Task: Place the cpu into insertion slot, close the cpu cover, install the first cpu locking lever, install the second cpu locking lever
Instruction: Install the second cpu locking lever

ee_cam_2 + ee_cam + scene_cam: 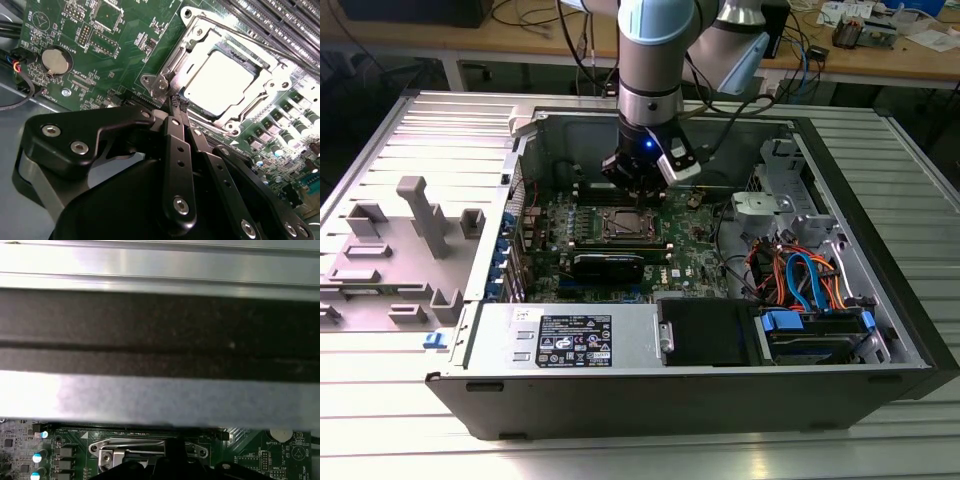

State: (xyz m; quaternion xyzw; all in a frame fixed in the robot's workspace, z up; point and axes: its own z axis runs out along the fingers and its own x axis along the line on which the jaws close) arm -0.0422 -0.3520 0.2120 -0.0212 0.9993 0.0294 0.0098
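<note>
In the second wrist view the black end effector fills the foreground, its two fingers pressed together, closed on nothing, tips just beside the near corner of the silver-rimmed insertion slot. At two o'clock from the tips, the pale silver-grey square cpu lies flat in the slot, edges diagonal across the picture, under the thin silver cpu cover. In the exterior view the grey arm hangs vertically into the open grey computer case above the green motherboard.
</note>
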